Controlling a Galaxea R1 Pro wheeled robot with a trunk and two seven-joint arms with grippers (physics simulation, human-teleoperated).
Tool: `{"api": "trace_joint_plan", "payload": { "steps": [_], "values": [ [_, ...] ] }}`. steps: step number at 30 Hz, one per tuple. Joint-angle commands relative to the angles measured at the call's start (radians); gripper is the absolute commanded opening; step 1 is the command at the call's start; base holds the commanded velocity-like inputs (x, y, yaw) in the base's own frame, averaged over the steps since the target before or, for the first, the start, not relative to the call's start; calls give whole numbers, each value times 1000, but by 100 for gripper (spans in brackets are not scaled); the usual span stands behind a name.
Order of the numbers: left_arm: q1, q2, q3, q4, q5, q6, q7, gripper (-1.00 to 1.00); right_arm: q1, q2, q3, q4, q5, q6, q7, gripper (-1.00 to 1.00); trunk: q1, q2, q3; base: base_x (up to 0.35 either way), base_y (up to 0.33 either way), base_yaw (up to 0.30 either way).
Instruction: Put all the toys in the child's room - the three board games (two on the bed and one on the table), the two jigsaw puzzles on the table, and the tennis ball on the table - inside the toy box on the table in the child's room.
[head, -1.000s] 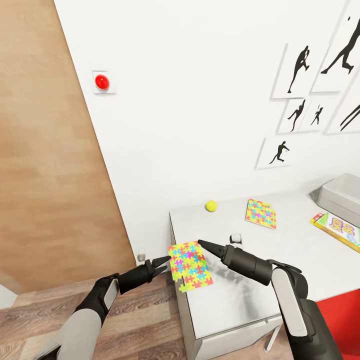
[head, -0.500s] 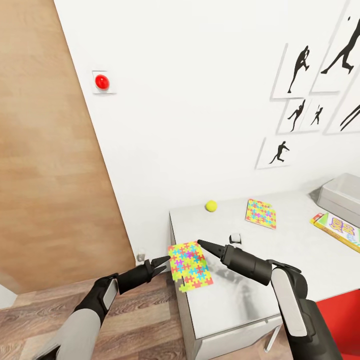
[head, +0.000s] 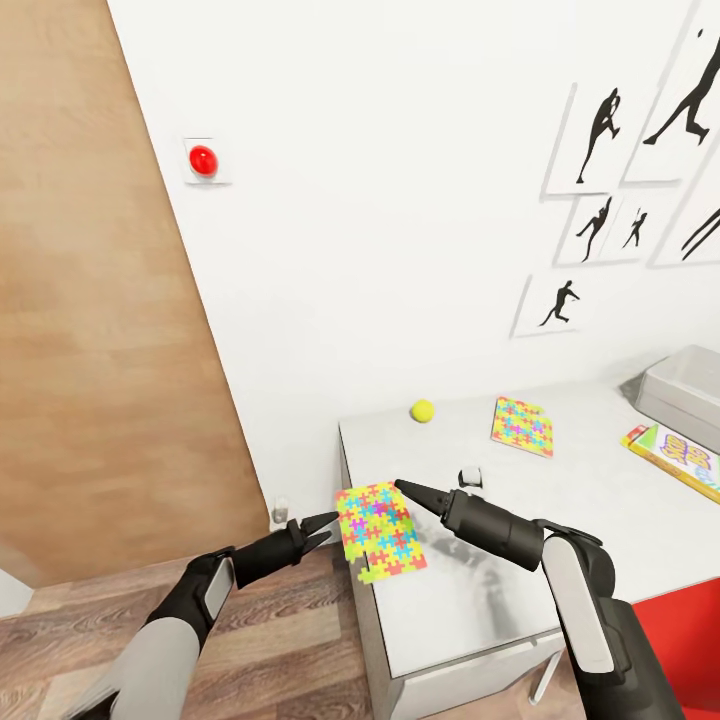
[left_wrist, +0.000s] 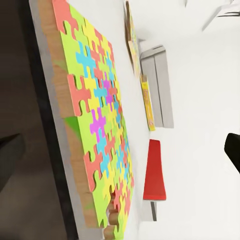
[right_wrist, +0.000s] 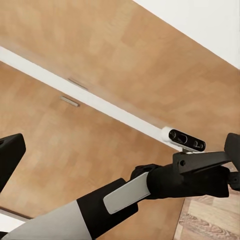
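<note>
White table (head: 600, 520); toy box (head: 685, 392) cut off at edge.

Jigsaw puzzle (head: 381, 533) at table's left edge

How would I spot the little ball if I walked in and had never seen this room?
Find the white table against the wall below the black silhouette pictures. At its back edge near the left corner, close to the wall, sits the tennis ball. It is the one round, plain yellow-green thing there; its neighbours, two jigsaw puzzles, are flat multicoloured squares.
</note>
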Motion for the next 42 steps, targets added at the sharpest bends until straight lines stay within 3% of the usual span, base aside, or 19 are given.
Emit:
{"api": "trace_joint_plan", "payload": {
  "steps": [1,8,24,42],
  "values": [
    [-1,-1,9,-1,-10,9,-6,100,-1,1,-2,0,5,4,7,100,4,-8,-4,0,0,0],
    [-1,-1,9,-1,-9,10,-6,100,-1,1,-2,0,5,4,7,100,4,-8,-4,0,0,0],
    [-1,-1,9,-1,-11,10,-3,100,-1,2,-2,0,5,3,6,100,65,-120,-54,0,0,0],
    [-1,-1,9,-1,-13,10,-3,100,-1,8,-2,0,6,1,5,100,65,-120,-54,0,-57,0]
  ]
}}
